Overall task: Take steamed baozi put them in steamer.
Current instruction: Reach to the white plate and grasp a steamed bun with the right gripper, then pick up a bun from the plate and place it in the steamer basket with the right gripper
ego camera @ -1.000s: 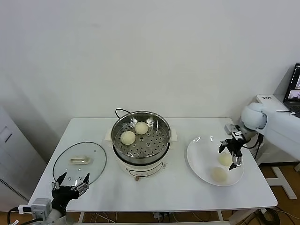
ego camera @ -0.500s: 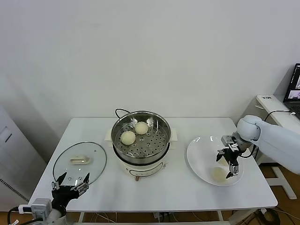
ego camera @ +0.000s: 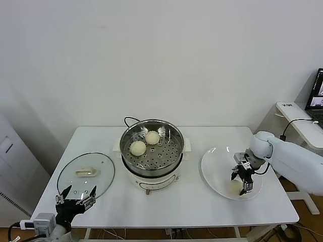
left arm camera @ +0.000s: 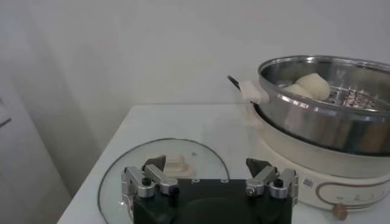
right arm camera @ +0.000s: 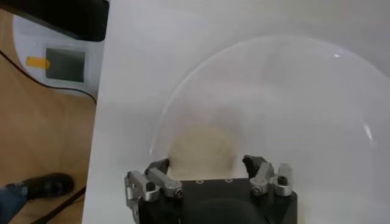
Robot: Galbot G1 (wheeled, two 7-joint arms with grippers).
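Presently my right end effector (ego camera: pixel 243 180) sits low over the white plate (ego camera: pixel 212 169) at the right of the worktop (ego camera: pixel 202 201), fingers spread wide to either side of a steamed baozi (right arm camera: pixel 203 148) that lies on the plate's near part; I see no contact yet. Only this one bun is discernible on the plate; the end effector may hide another. Two steamed baozi (ego camera: pixel 138 147) (ego camera: pixel 152 137) rest on the perforated floor of the steamer (ego camera: pixel 171 132), mid-worktop, toward its far-left side. My left end effector (ego camera: pixel 76 196) waits, fingers apart, at the near-left corner beside the glass lid (ego camera: pixel 103 176).

Handling, as I judge it: the bun is light, soft and easily dented, with a smooth skin that may slip or stick. I would close across its widest girth, low on the sides, and only until it yields slightly; a hard pinch would crush it. The plate's smooth surface could let the bun slide aside as the fingers meet it
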